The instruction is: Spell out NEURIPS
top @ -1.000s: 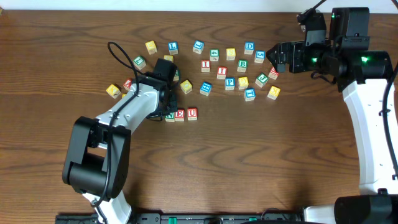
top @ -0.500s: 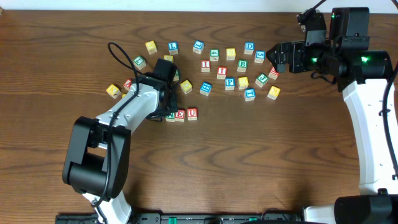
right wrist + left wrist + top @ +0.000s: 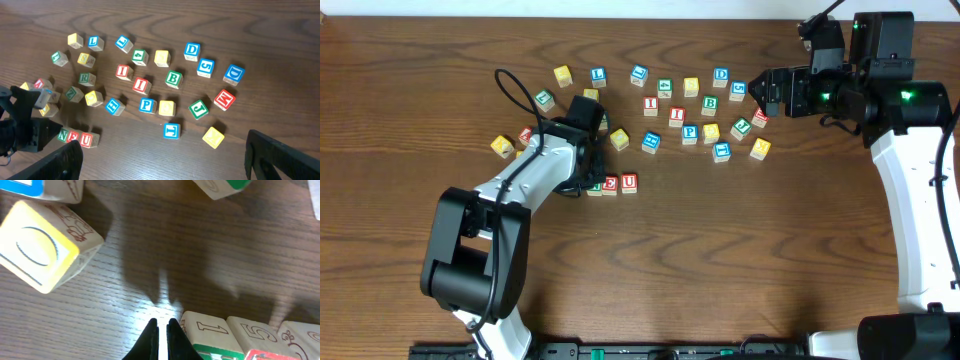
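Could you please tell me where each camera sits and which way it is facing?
Overhead: fixed above the table, looking straight down; the left arm and right arm both show.
Left wrist: low over the table, looking down past the shut left end effector at a yellow block.
Right wrist: raised above the table's right side, looking down over the scattered blocks; the open right end effector frames the bottom corners.
Shared: overhead and right wrist both show the N-E-U row and the left arm.

Painted wooden cubes (image 3: pixel 146 105) sit on a matt, grained wooden table (image 3: pixel 720 250).
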